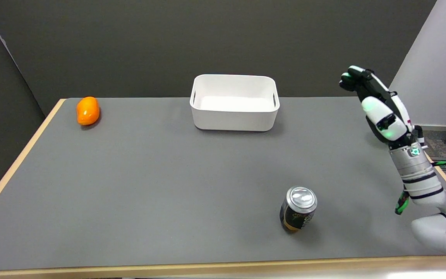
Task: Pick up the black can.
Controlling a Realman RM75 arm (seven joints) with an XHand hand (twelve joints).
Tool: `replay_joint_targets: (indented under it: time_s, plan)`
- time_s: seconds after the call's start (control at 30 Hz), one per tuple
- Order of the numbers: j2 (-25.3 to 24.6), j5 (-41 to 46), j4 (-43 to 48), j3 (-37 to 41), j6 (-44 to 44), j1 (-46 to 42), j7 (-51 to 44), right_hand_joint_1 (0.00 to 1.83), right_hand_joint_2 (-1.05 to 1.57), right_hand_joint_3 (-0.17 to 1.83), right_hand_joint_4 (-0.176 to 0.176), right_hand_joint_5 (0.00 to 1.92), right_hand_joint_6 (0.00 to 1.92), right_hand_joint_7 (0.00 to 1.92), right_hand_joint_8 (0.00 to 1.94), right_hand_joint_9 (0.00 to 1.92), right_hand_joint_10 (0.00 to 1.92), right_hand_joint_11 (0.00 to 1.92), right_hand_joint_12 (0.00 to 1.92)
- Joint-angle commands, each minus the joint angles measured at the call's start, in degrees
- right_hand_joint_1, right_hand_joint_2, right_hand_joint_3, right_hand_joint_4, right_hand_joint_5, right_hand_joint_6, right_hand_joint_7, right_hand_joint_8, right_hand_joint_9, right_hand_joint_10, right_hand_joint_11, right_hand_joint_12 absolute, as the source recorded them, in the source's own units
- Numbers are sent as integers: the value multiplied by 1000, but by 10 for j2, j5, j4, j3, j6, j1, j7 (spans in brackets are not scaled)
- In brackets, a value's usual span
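The black can (298, 209) stands upright, well below-left of my right hand (378, 106). My hand is raised, fingers apart, holding nothing.

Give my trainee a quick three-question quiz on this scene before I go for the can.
1. True or false: the right hand is holding the black can.
2. Which thing sits nearest the table's far left corner? A) white bin B) orange fruit C) black can
3. Fill in: the black can stands ____ on the table, silver top up.

Key:
1. False; the hand hangs in the air, apart from the can.
2. B, the orange fruit; the white bin sits at the far middle.
3. upright
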Motion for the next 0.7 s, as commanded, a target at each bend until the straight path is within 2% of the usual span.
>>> replay_joint_targets:
  time_s: [0.03, 0.23, 0.43, 0.57, 0.7]
  plan:
    - [33, -118, -57, 73, 85, -109, 6, 474, 638, 949, -55, 227, 489, 335, 501, 232, 817, -1, 1066]
    - [16, -110, -93, 101, 144, -159, 9, 441, 612, 944, -55, 211, 482, 300, 480, 192, 786, -1, 1037]
    - [3, -137, -70, 64, 193, -171, 9, 411, 603, 940, -60, 205, 477, 291, 472, 187, 783, -1, 1036]
    - [-7, -185, -50, 62, 187, -165, -10, 391, 599, 937, -69, 193, 468, 269, 457, 165, 774, -1, 1042]
    - [-28, -244, -17, 58, 130, -151, -47, 397, 588, 935, -69, 169, 454, 224, 433, 120, 745, -1, 1013]
